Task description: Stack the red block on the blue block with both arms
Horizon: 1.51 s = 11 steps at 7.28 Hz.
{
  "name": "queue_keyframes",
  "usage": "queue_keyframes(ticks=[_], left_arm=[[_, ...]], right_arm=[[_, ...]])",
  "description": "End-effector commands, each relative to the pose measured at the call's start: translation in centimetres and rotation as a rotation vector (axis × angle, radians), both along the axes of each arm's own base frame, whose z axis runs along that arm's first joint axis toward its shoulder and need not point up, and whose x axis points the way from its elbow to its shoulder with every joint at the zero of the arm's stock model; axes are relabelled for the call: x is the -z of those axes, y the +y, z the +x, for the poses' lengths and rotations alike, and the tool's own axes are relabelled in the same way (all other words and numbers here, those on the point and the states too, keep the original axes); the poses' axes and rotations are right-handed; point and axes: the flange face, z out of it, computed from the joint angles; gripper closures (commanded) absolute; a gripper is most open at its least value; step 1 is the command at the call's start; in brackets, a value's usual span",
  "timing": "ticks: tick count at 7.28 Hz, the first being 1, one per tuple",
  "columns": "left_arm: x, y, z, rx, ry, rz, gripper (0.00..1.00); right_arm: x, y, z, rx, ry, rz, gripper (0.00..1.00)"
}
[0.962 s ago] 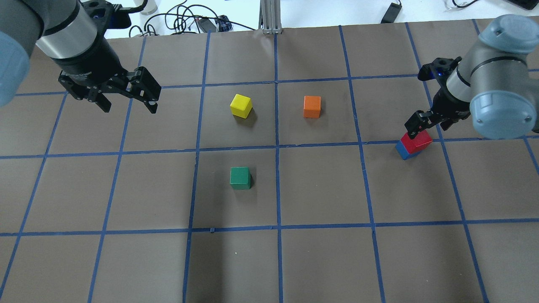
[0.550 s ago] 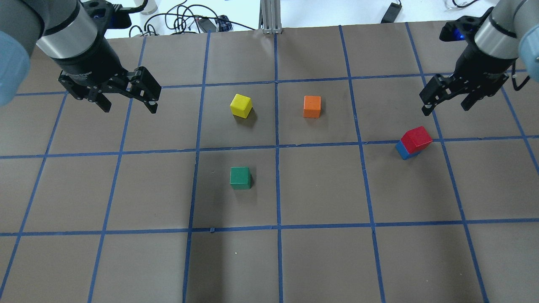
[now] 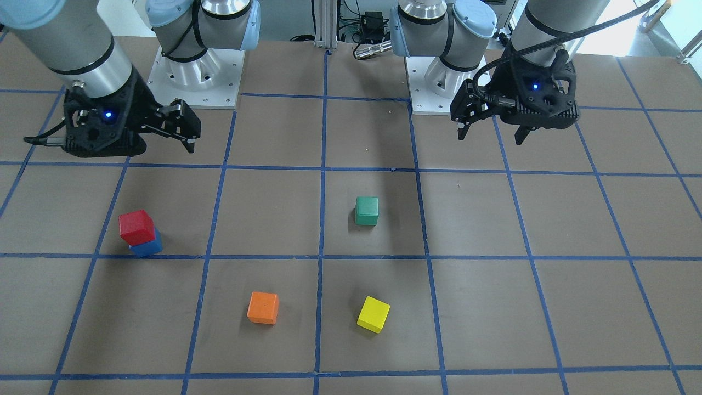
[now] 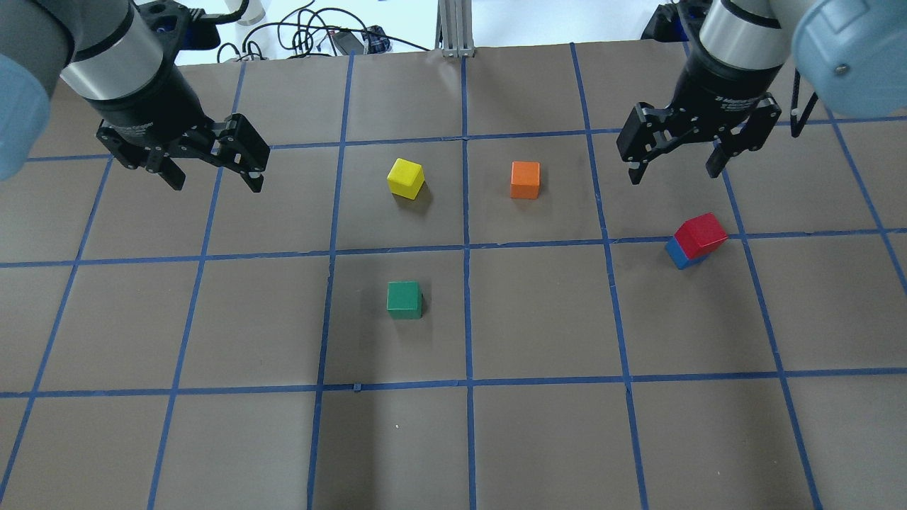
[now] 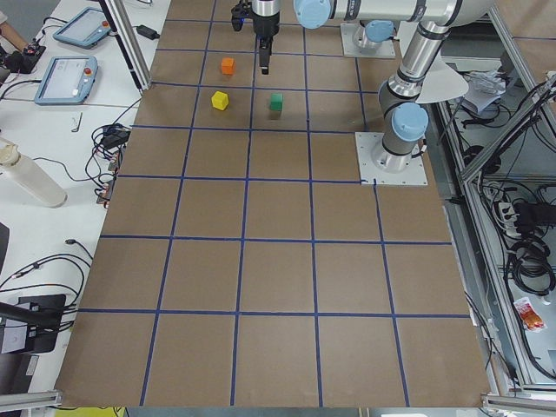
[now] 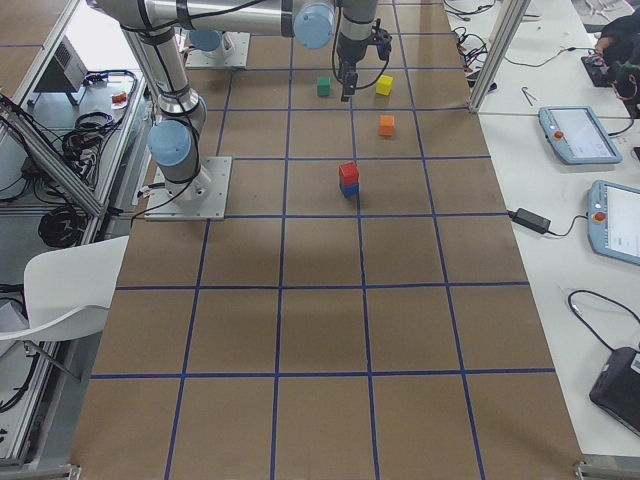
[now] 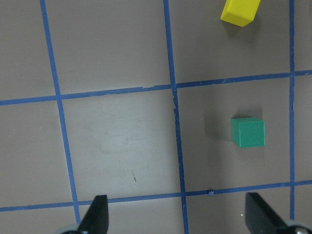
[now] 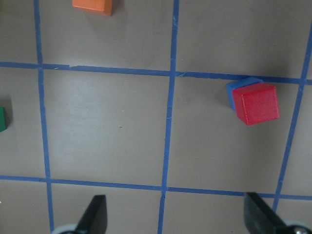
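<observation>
The red block (image 4: 701, 234) sits on top of the blue block (image 4: 677, 256) on the right side of the table, slightly offset and turned. The stack also shows in the front view with the red block (image 3: 136, 226) on the blue block (image 3: 147, 248), and in the right wrist view (image 8: 255, 103). My right gripper (image 4: 673, 170) is open and empty, raised, beyond the stack and a little to its left. My left gripper (image 4: 216, 183) is open and empty, raised over the far left of the table.
A yellow cube (image 4: 405, 177), an orange cube (image 4: 525, 179) and a green cube (image 4: 404, 299) stand apart in the table's middle. The brown table surface (image 4: 538, 439) has a blue tape grid. Cables lie past the far edge (image 4: 319, 35).
My right gripper has left the red block, risen and moved away toward the far side and then leftward. The red block stays on the blue one. The left arm has not moved.
</observation>
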Motion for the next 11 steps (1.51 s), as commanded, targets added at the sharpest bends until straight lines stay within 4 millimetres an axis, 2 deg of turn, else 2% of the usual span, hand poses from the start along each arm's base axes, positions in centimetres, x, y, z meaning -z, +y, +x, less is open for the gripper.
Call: queue_keyframes(ticks=[1,5,10,11], left_arm=[[0.0,-0.1,0.0,0.004,-0.001,-0.001,0.0],[0.2,-0.2,0.0,0.003,-0.003,-0.004,0.0],[-0.3,-2.7,-0.3,0.005,0.008,-0.047,0.0],[0.0,-3.0,-1.0,0.018,0.008,-0.04,0.0]], right_arm=[[-0.3,0.8,1.6,0.008,-0.002,-0.001,0.0],[-1.2,1.4,0.6,0.044,0.013,-0.017,0.0],[-1.4,1.3,0.6,0.044,0.011,-0.028,0.0],[-1.5,1.4,0.6,0.044,0.011,-0.029,0.0]])
